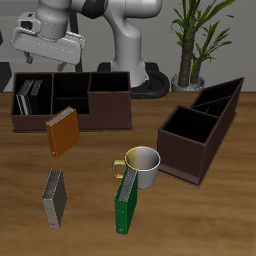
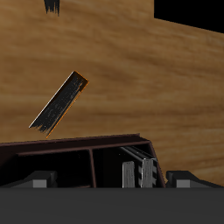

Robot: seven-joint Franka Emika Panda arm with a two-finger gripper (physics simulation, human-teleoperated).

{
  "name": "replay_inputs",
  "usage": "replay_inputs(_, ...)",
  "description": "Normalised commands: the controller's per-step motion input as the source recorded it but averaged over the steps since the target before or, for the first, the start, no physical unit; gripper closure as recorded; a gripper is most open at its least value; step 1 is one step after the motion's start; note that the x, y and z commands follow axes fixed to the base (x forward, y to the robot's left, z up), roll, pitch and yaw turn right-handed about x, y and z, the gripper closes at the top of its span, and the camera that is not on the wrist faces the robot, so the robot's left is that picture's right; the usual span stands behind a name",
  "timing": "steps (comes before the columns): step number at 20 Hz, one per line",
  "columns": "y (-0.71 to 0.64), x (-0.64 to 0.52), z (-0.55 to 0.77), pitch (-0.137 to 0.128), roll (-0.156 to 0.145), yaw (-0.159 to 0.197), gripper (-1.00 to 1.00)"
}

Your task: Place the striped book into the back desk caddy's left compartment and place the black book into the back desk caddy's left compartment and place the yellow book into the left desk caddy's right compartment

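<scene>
My gripper [image 1: 48,58] hangs open and empty above the back desk caddy [image 1: 110,118], over the end compartment farthest from the left desk caddy. In that compartment stand two books: a pale-lined one that looks like the striped book [image 1: 36,90] and a dark one that looks like the black book [image 1: 23,98]. The wrist view shows my gripper [image 2: 109,179] with its fingers [image 2: 35,182] wide apart over this caddy [image 2: 52,149] and the upright books [image 2: 136,168]. The yellow book [image 1: 62,132] stands upright in front of the back caddy and also shows in the wrist view [image 2: 59,101]. The left desk caddy [image 1: 190,160] stands at an angle, its compartments empty.
A grey book [image 1: 55,197] stands upright near the table's front edge. A green book [image 1: 127,198] stands upright in front of a pale mug [image 1: 143,165] mid-table. A potted plant [image 1: 190,50] and the robot's base [image 1: 128,50] stand behind the caddies.
</scene>
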Motion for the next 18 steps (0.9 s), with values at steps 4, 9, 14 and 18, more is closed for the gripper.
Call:
replay_inputs(4,0.35,0.34,0.16,-0.149,-0.023,0.075,-1.00)
replay_inputs(9,0.50,0.37,0.11,-0.103,-0.025,-0.017,-1.00)
replay_inputs(14,0.44,0.55,0.14,-0.049,0.034,0.023,-1.00)
replay_inputs(18,0.14,0.47,0.02,-0.058,-0.023,0.055,-1.00)
